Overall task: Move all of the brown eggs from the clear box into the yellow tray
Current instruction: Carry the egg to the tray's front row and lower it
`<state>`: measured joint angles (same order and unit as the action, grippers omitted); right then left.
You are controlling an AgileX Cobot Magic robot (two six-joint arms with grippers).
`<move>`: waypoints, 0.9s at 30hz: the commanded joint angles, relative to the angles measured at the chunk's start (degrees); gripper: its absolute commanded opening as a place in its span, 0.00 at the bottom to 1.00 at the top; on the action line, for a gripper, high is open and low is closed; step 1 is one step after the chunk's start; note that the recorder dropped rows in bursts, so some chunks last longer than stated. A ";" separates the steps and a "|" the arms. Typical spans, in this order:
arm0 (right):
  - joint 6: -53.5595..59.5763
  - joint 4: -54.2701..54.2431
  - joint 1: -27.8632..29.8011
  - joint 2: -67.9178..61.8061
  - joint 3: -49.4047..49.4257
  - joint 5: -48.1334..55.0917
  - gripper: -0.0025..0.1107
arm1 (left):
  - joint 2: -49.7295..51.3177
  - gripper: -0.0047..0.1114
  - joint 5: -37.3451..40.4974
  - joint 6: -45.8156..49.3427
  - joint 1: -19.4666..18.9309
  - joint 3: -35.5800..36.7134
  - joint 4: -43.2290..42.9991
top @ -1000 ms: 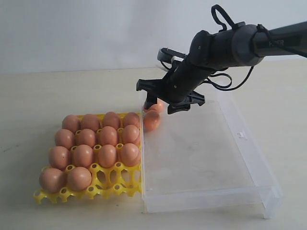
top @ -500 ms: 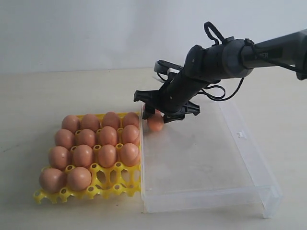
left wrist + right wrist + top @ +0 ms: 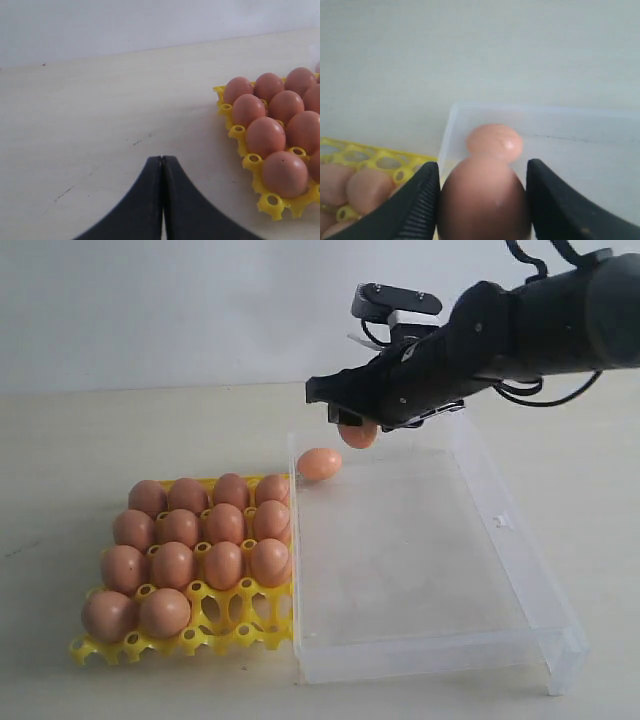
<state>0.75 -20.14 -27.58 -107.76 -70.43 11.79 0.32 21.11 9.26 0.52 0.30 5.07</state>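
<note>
My right gripper (image 3: 357, 428) hangs above the far left corner of the clear box (image 3: 430, 652), shut on a brown egg (image 3: 359, 435). In the right wrist view that egg (image 3: 484, 200) fills the gap between the two fingers (image 3: 420, 200). Another brown egg (image 3: 319, 463) lies below it in the box's far left corner, also seen as the paler egg (image 3: 495, 141) beyond the held one. The yellow tray (image 3: 225, 625) sits left of the box with several brown eggs (image 3: 200, 530) in its cups. My left gripper (image 3: 162, 159) is shut and empty over bare table beside the tray (image 3: 250, 162).
The tray's front row has open cups (image 3: 235, 608) toward the box side. The box's left wall (image 3: 296, 570) stands right against the tray. Pale tabletop (image 3: 100, 115) stretches left of the tray.
The right gripper was already down at the two eggs in the box's far left corner, closed on one and lifted it up. The other egg stayed in the corner.
</note>
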 commanded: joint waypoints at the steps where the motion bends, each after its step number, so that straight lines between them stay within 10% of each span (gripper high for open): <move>1: 2.97 1.38 -6.35 9.37 14.68 -17.79 0.02 | -0.32 0.04 -0.45 -0.17 0.08 -0.30 0.21; 15: -24.78 36.89 -20.37 8.44 32.34 -56.00 0.02 | -0.32 0.04 -0.45 -0.17 0.08 -0.30 0.21; 27: -35.64 38.54 -20.37 -7.32 28.29 -64.17 0.02 | -0.32 0.04 -0.45 -0.27 0.08 -0.30 0.21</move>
<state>-34.08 17.75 -47.89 -114.12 -41.01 -50.65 0.32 21.11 9.26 0.52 0.30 5.07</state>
